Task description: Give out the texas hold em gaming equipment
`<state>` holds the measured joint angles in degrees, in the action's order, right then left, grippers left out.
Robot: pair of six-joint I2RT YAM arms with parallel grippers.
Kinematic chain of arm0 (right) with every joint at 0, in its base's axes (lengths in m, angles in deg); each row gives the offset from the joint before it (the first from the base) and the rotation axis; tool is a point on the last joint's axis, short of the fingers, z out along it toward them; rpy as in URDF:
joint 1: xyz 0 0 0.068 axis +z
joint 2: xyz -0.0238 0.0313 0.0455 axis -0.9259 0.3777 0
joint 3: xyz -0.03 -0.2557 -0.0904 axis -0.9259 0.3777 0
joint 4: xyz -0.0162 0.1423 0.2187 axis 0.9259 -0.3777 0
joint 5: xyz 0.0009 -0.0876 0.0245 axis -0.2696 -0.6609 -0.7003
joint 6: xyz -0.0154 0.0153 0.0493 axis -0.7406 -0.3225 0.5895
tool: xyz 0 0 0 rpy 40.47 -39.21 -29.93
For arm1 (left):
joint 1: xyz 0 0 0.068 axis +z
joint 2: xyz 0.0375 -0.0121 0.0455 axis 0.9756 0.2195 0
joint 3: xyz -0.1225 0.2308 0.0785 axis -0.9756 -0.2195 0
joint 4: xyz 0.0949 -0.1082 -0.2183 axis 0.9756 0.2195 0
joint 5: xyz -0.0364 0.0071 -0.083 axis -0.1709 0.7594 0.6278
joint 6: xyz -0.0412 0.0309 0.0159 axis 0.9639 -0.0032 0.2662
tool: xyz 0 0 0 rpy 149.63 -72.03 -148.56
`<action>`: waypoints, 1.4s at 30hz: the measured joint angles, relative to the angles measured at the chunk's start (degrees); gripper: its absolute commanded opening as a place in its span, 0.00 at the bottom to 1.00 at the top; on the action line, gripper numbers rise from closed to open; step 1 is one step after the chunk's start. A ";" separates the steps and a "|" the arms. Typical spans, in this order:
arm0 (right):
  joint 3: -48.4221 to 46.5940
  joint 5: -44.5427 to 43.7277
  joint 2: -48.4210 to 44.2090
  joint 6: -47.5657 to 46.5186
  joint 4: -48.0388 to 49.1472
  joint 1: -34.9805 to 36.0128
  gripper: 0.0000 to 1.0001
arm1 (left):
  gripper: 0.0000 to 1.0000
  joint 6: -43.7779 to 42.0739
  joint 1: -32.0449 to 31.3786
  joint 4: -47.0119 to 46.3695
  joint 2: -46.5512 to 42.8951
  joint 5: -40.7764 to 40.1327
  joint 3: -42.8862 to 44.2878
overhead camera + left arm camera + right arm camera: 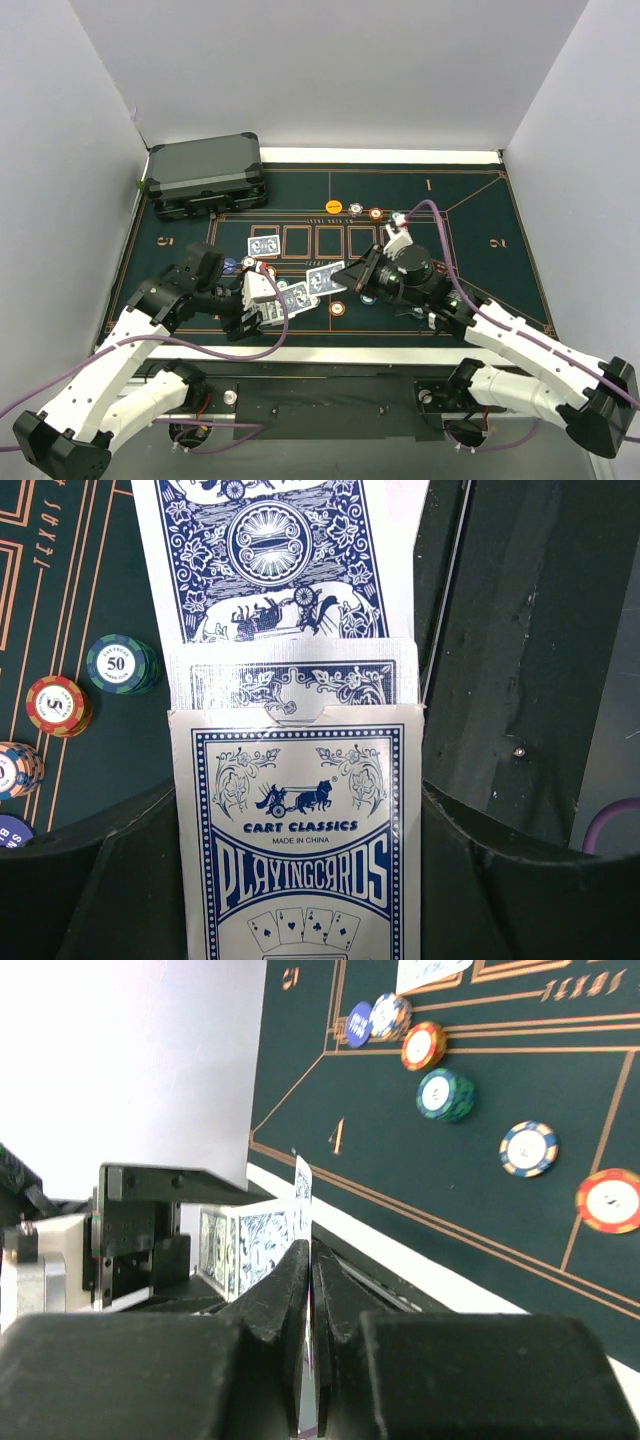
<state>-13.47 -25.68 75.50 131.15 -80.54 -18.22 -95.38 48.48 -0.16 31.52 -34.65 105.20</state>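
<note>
My left gripper (262,304) is shut on a blue-and-white playing card box (297,840), its open flap end facing the right arm. My right gripper (352,272) is shut on one blue-backed card (268,555) that is clear of the box mouth; in the right wrist view the card (303,1188) is edge-on between my closed fingers (280,1290). Another blue-backed card (264,244) lies on the green mat (470,215). Chips sit near the left gripper: teal (122,663), red (58,704) and others. More chips (356,207) lie further back.
A dark grey hard case (207,176) stands at the mat's back left corner. A chip (339,308) lies near the front edge between the arms. White walls close in the left, back and right sides. The two arms are close together over the mat's front middle.
</note>
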 measured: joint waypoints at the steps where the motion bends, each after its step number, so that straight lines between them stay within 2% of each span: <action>1: -0.04 0.48 -0.59 -0.22 -0.74 -1.49 0.00 | 0.00 0.00 0.00 0.00 0.00 0.00 0.00; 8: -2.84 4.98 0.70 -1.97 -3.98 -11.04 0.00 | 0.00 0.00 0.00 -0.02 0.00 0.02 0.00; 14: -9.73 9.77 6.60 -4.39 -4.83 -18.25 0.00 | 0.00 0.00 0.00 -0.04 0.00 0.02 0.00; 18: -15.74 11.63 15.34 -6.43 -4.39 -24.74 0.00 | 0.00 0.00 0.00 -0.09 0.13 0.04 0.00; 21: -22.43 11.93 25.49 -8.52 -4.57 -28.04 0.00 | 0.00 0.00 0.00 -0.13 0.37 0.07 0.00; 26: -38.99 12.26 45.64 -11.10 -5.49 -31.74 0.00 | 0.00 0.00 0.00 -0.22 0.81 0.07 0.00; 30: -50.38 11.72 58.01 -11.96 -7.41 -33.83 0.00 | 0.00 0.02 0.00 -0.22 0.85 0.07 0.00; 35: -60.63 10.01 67.63 -12.79 -10.95 -36.87 0.00 | 0.00 0.11 0.00 -0.22 0.48 0.07 0.00; 42: -64.65 7.02 74.75 -13.88 -14.19 -40.57 0.00 | 0.00 0.57 0.00 -0.46 0.26 0.07 0.11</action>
<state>-78.12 -18.67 150.25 117.27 -94.73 -58.79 -94.81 48.48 -0.62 31.78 -34.58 105.31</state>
